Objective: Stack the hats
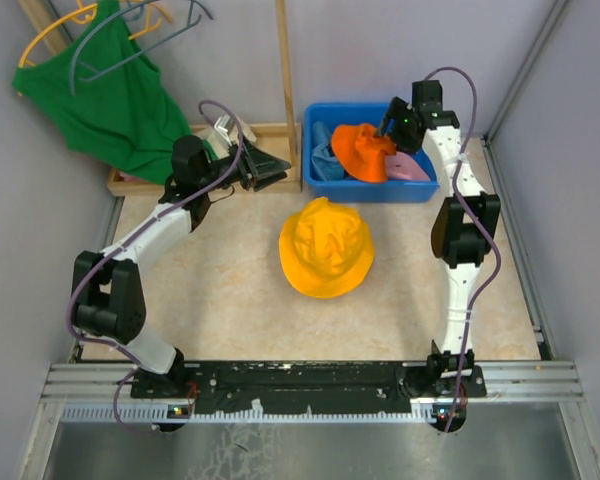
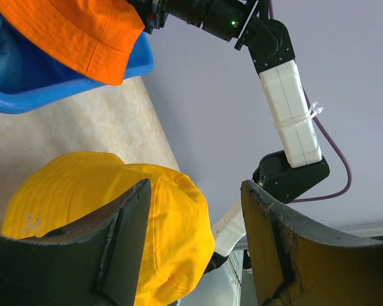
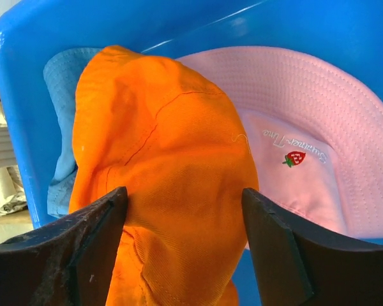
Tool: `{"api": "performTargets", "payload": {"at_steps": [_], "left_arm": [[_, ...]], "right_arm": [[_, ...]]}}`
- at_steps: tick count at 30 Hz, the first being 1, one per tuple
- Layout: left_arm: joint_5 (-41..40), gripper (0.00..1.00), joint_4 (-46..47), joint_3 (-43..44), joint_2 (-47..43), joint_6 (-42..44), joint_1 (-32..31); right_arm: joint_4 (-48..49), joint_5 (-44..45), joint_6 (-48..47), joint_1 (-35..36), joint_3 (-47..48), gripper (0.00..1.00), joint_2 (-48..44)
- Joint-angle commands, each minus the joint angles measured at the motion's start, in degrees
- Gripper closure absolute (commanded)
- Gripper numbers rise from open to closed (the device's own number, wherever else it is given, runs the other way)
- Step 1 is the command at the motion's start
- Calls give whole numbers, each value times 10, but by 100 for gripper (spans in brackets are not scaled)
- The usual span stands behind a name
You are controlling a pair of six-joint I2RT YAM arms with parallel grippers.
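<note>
Green tank top (image 1: 120, 105): is hanging at the far left back, no part of the job.
Left gripper (image 1: 278, 166): is hovering near the bin's left end, fingers apart, carrying nothing.
Yellow-orange hat (image 1: 325, 248): is lying crown up in mid-table, just in front of the bin, with nothing on it.
Blue bin (image 1: 370, 194): is holding the other three hats: light blue hat (image 1: 323, 165) at left, bright orange hat (image 1: 363, 150) riding highest, pink hat (image 1: 410, 170) at right.
Right gripper (image 1: 390, 128): is sitting with fingers spread astride the bright orange crown; I cannot tell whether they are squeezing it.
Progress: the stack seems barely begun, with one base hat out and three still to go on.
Views: only the right wrist view is showing the pink hat's strawberry emblem; only the left wrist view is showing the orange brim overhanging the bin rim.
</note>
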Motion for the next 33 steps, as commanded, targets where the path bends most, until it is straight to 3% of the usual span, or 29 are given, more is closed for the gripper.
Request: {"api": "performTargets", "payload": {"at_steps": [1, 4, 8, 13, 23, 28, 33], "left_arm": [[0, 36, 18, -12, -6, 1, 2], [-1, 36, 18, -14, -10, 3, 3], [0, 36, 17, -17, -14, 4, 6], [3, 36, 18, -18, -16, 4, 8], [-1, 35, 3, 0, -11, 16, 10], [-5, 35, 4, 26, 4, 0, 10], [-4, 34, 72, 17, 5, -71, 5]], "right_arm": [[12, -14, 7, -3, 11, 34, -43], [14, -23, 12, -3, 18, 54, -35], [0, -34, 15, -3, 46, 67, -24], [-15, -40, 10, -3, 74, 99, -22], [-56, -30, -24, -3, 193, 100, -45], [-47, -50, -8, -3, 172, 100, -100], [-34, -72, 31, -3, 157, 100, -163]]}}
